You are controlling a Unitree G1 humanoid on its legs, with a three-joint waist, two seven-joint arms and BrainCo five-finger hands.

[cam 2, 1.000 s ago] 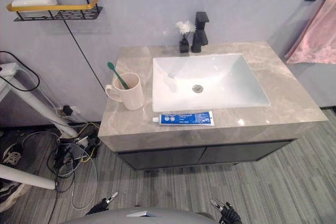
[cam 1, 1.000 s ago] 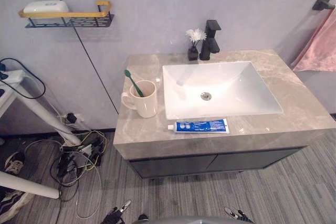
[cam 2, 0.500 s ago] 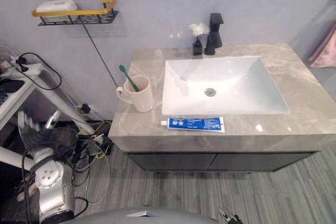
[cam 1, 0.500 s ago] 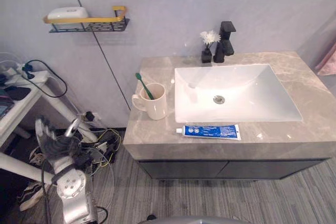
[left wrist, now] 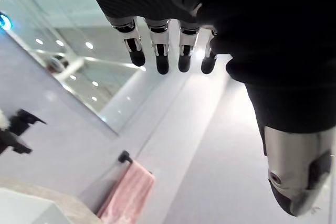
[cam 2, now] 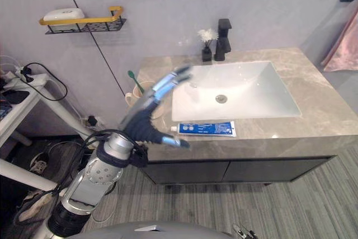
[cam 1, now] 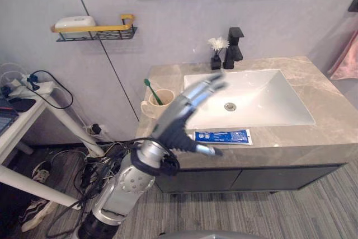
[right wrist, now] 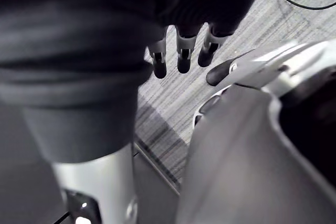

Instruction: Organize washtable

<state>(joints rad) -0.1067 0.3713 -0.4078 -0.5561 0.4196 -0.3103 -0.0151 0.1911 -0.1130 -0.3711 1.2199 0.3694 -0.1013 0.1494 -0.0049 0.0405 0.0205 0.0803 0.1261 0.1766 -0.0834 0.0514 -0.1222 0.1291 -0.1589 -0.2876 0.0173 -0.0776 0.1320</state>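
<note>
Apparently no thing is taken yet, so I judge the task to be at its very beginning: the reach towards the worktop (cam 1: pixel 330 99). The left hand (cam 1: pixel 178 121) is held up in the air before the left front corner of the sink (cam 1: pixel 268 102). Its fingers are straight and spread, the thumb stands apart, and it holds nothing. The left wrist view agrees – the fingers are in a straight row with only wall and mirror past them.

The toothpaste tube (cam 1: pixel 222 136) lies flat just in front of the sink, along its front edge. The mug (cam 1: pixel 156 103) with the green toothbrush (cam 1: pixel 151 90) stands just left of the sink. Behind the sink are the black faucet (cam 1: pixel 234 46) and a small vase with a white flower (cam 1: pixel 216 54).

The tube looks to me like the thing out of place. The next move probably calls for lowering the hand to the tube and closing the fingers round its flat body, then bringing it to the mug.

The hand covers the right side of the mug, but it does not touch it. The pink towel (cam 1: pixel 345 60), far right of the sink, is cut off by the edge. The right hand (right wrist: pixel 184 56) hangs low over the striped floor with relaxed, empty fingers.
</note>
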